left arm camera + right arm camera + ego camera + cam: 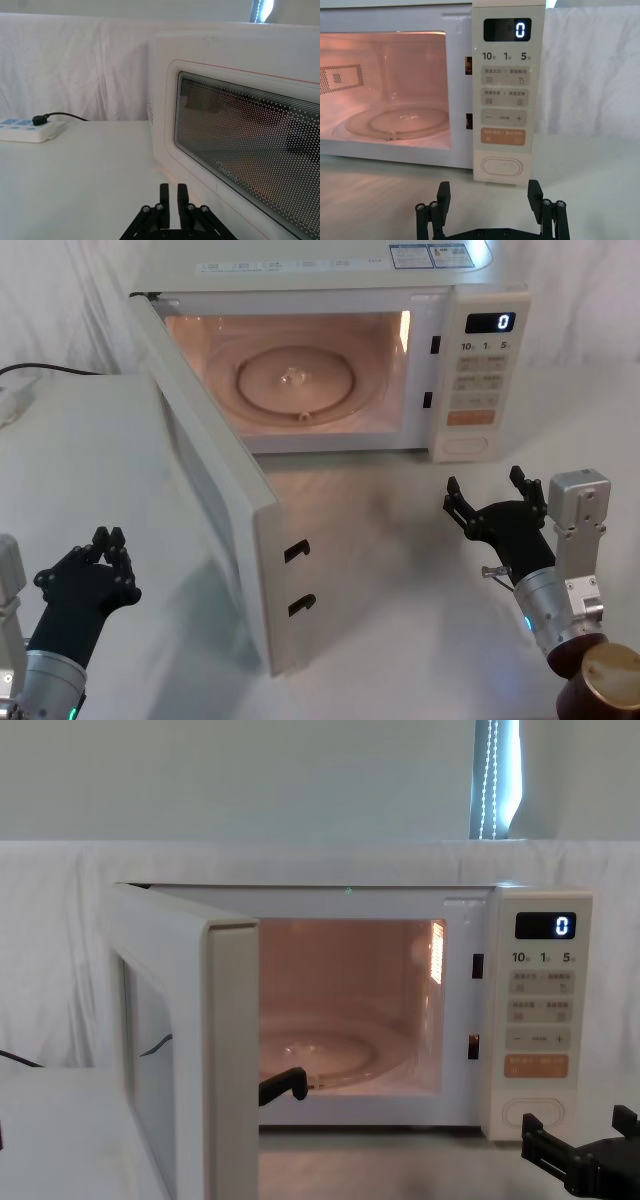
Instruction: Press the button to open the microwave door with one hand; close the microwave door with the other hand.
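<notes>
The microwave door [215, 510] stands wide open, swung out toward me on the left, its edge latches facing right. Its dotted glass window fills the right side of the left wrist view [240, 150]. The lit cavity with its glass turntable [300, 380] is exposed. The wide oval cream button [464, 446] sits at the bottom of the keypad panel [502, 166]. My right gripper [487, 490] hovers open in front of the panel, a short way back from the button and touching nothing. My left gripper [108, 538] is shut and empty, low on the outer side of the door [173, 189].
The display [519, 30] reads 0. A white power strip [25, 130] with a black cable lies at the far left of the white table. White cloth hangs behind the microwave. Bare table surface lies between the door's edge and my right gripper.
</notes>
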